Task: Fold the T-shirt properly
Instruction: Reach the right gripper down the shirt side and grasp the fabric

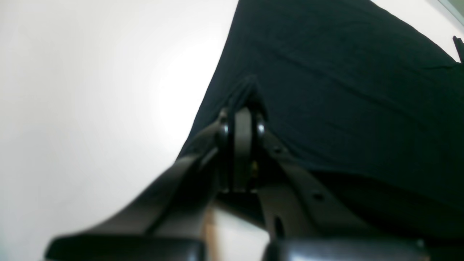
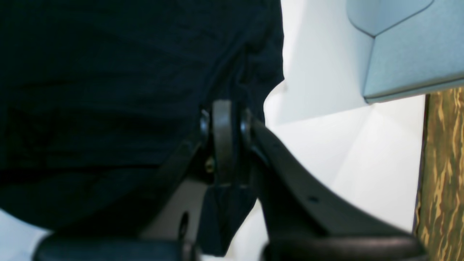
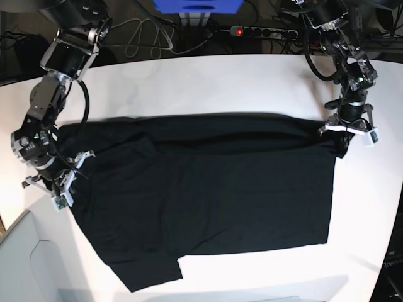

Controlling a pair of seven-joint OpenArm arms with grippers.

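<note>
Cloth fills the middle of your white table (image 3: 208,78): the T-shirt (image 3: 208,189) lies spread across the centre of the base view, plain black side up, no print showing. Its upper edge runs as a raised fold from left to right across the frame, drawn between your two grippers. At the right of the base view, your left gripper (image 3: 350,126) has its jaws closed on the upper right corner of the shirt; the left wrist view confirms a bunched ridge of black fabric pinched between the tips (image 1: 242,108). At the left of the base view, your right gripper (image 3: 63,179) is likewise clamped on the shirt's left edge, and the right wrist view shows cloth gathered at the closed tips (image 2: 223,108) with a flap hanging below them. A sleeve lies at the lower left of the frame. A power strip (image 3: 261,31) sits beyond the table's far edge.
</note>
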